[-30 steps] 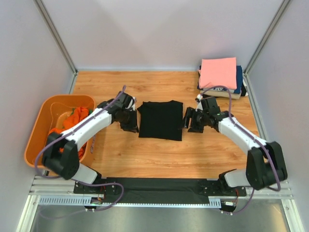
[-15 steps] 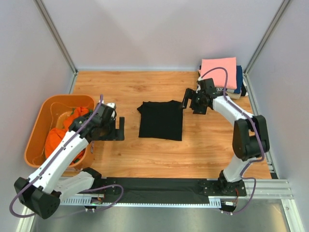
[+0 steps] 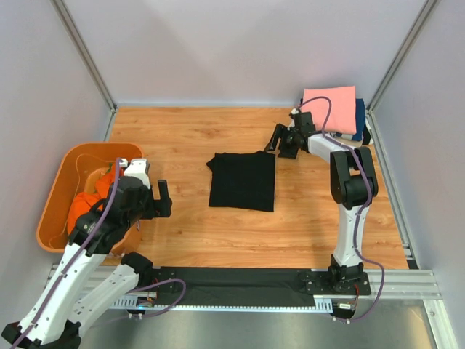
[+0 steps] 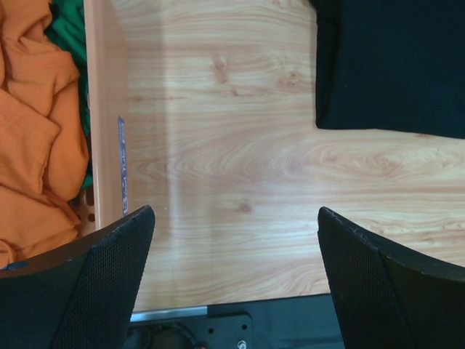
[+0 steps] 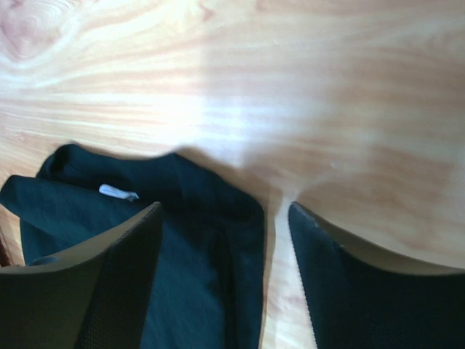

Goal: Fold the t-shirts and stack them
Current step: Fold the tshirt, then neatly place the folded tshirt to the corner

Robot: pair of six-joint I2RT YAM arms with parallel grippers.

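Standing at the table and looking from the front, I see the orange tub at the table's left edge. A crumpled orange t-shirt lies inside it. The left wrist view shows a bit of green cloth tucked beside the orange one, against the tub's wall.

Just right of the tub, the left gripper hangs over bare wood. Its jaws are spread wide with nothing between them; the wrist view shows only table in the gap. The near left corner of the black t-shirt is a little way off to its right, not touching it.

That black shirt lies flat near the middle of the table, folded into a neat rectangle, with its collar end toward the far wall.

At the shirt's far right corner sits the right gripper, with the arm reaching out long from its base. Its jaws are parted and grip nothing. In its wrist view, the collar edge and a small white label lie under the left finger, with wood under the right one. Whether the fingertips touch the cloth, I cannot tell.

In the far right corner sits the finished stack, with a folded pink t-shirt on top. A navy t-shirt shows beneath it along the right side.
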